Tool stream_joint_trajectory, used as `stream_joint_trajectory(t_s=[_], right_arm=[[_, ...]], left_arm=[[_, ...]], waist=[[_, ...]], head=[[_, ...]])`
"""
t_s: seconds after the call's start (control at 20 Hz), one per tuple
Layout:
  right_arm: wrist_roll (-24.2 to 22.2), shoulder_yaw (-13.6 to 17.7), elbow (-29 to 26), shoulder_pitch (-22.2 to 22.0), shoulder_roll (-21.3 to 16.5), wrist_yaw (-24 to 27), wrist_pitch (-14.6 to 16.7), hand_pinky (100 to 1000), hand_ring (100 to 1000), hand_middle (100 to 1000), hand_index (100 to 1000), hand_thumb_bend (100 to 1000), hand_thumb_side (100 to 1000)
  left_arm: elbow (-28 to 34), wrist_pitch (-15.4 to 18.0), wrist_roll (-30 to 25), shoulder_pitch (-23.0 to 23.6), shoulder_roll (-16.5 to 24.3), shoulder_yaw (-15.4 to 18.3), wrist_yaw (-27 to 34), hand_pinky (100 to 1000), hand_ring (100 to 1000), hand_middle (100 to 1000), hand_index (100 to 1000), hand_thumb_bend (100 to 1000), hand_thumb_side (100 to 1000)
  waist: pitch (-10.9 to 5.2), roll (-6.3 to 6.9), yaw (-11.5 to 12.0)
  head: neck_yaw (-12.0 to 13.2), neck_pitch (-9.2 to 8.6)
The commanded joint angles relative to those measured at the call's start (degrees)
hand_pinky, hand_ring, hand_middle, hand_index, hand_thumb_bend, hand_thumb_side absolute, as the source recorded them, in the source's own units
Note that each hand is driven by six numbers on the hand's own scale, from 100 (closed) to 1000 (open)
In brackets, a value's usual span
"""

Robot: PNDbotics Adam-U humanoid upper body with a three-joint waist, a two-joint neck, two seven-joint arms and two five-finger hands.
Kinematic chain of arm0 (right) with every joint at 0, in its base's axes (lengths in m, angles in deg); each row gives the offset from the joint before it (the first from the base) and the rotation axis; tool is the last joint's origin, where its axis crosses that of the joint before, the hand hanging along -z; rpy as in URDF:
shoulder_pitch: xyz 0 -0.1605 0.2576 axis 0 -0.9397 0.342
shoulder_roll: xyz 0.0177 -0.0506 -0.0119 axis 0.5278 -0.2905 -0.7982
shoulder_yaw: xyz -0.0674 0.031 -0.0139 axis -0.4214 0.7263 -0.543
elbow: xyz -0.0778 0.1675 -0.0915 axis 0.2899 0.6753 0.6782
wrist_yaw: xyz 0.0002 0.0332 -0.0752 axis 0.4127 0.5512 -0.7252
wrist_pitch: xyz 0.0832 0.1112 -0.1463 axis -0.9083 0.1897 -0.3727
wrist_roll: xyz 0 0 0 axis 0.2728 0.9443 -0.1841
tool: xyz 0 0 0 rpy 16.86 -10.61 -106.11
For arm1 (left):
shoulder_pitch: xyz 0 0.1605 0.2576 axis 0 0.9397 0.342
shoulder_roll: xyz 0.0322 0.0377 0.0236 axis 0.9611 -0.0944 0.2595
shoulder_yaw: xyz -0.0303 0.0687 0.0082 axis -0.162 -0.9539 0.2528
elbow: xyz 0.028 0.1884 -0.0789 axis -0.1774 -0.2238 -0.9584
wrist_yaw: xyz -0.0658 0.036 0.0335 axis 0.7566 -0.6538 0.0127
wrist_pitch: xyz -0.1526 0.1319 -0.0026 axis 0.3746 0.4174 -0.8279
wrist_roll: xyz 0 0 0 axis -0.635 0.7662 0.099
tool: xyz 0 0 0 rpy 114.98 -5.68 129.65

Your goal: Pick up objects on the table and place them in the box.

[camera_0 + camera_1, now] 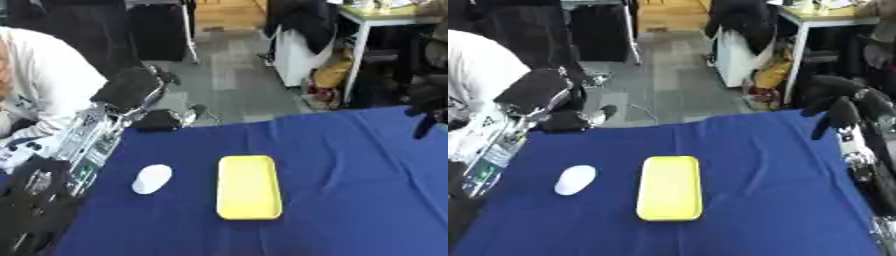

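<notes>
Yellow box [249, 186] on blue table [350, 165], white object [152, 178] beside it, left hand [166, 120] fingers curled empty, right hand [839, 107] fingers curled empty.

Yellow rounded rectangular object [249, 186], flat on blue table [350, 165], long axis front-to-back; white oval object [151, 178], just left, apart

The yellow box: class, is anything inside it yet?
No: the yellow box shows only a bare yellow floor. The white object lies outside, on the blue cloth.
</notes>
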Motion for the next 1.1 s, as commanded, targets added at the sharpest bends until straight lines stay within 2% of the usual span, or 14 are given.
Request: stream_joint_trajectory(t_s=[0.05,0.35,0.7,1.05,1.1], right_arm=[[-0.63,0.38,-0.90,0.39,-1.05,-0.29,0.01,369,582,639,824,100,881],[0.80,0.77,-0.90,0.45,-0.87,-0.28,-0.20,370,586,638,825,100,871],[1.41,0.66,-0.90,0.60,-0.77,-0.20,-0.17,370,586,638,825,100,871],[1.11,0.64,-0.90,0.74,-0.61,-0.22,-0.29,370,586,639,825,100,869],[1.09,0.64,-0.90,0.76,-0.59,-0.21,-0.30,370,586,639,825,100,871]], left_arm=[[-3.35,0.30,-2.89,-2.57,0.84,0.18,-4.75,582,414,463,802,501,1000],[-11.43,1.01,-4.45,-5.55,-0.05,0.64,-10.25,614,429,476,798,536,1000],[-19.30,1.92,-5.33,-7.64,-0.59,1.32,-14.16,646,445,484,799,526,1000],[-27.93,2.66,-10.48,-10.25,-1.62,3.01,-18.20,673,424,456,801,560,980],[-29.08,2.66,-11.18,-10.53,-1.74,3.30,-18.70,676,425,461,801,596,1000]], waist=[[-0.81,-0.05,-0.06],[-0.94,-0.01,-0.25],[-1.01,0.11,-0.47],[-1.01,0.14,-0.65],[-1.00,0.14,-0.67]], head=[[0.65,-0.15],[1.38,0.21],[1.72,0.73],[1.95,0.94],[1.94,0.95]])
